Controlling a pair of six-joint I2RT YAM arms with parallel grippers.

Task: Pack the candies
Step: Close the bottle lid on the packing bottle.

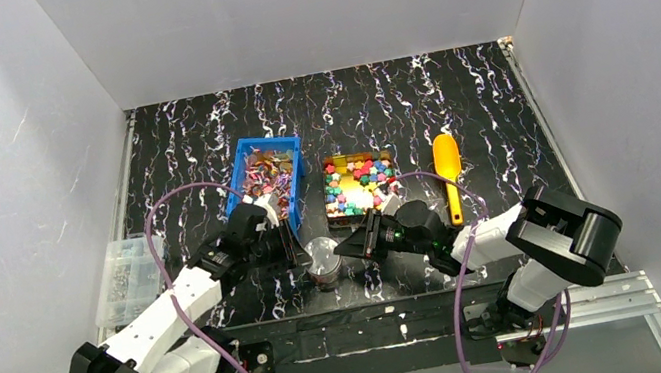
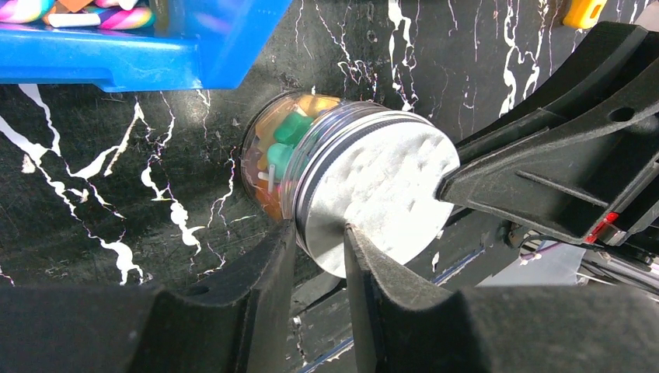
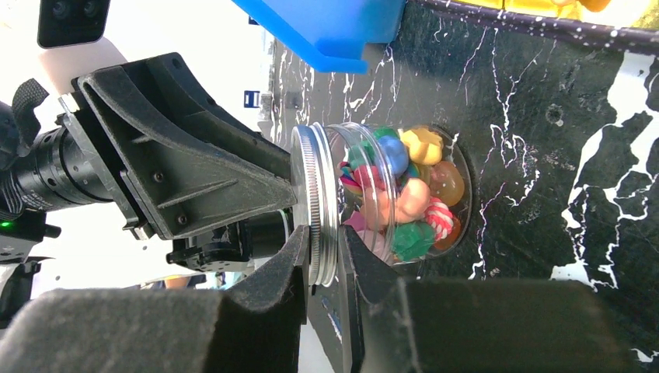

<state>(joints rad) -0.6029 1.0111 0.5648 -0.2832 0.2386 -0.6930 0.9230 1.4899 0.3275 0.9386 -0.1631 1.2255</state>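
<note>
A small clear jar with a silver screw lid stands on the black marbled table between my two grippers. It holds mixed candies: green, yellow, blue, orange and striped ones. My left gripper is shut on the lid's rim from the left, one finger under the rim and one on the lid's face. From the right, my right gripper is shut on the same lid, pinching its ribbed edge. More candies lie in a blue bin and in a tray behind the jar.
A yellow scoop lies right of the tray. At the table's left edge sits a clear plastic box. The blue bin's corner hangs close behind the jar. The left gripper's body fills the space beyond the lid.
</note>
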